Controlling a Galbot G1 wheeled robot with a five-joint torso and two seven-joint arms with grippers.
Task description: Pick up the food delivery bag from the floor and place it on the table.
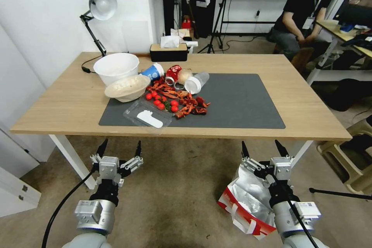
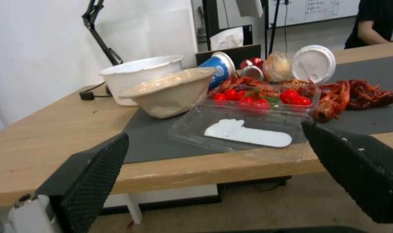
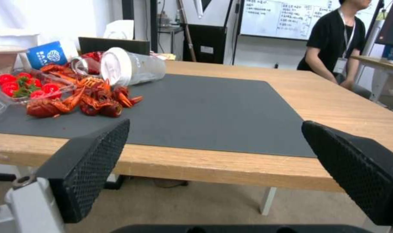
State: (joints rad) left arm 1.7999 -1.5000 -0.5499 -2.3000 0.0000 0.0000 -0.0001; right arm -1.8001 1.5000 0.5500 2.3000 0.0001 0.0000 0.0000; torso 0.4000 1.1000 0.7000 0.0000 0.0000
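head view, white-red foil-lined food delivery bag [image 1: 245, 201], crumpled

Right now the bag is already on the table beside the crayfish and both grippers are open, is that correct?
Not quite: the head view shows the bag on the floor, under the right gripper, not on the table. Both grippers, left included, are indeed open.
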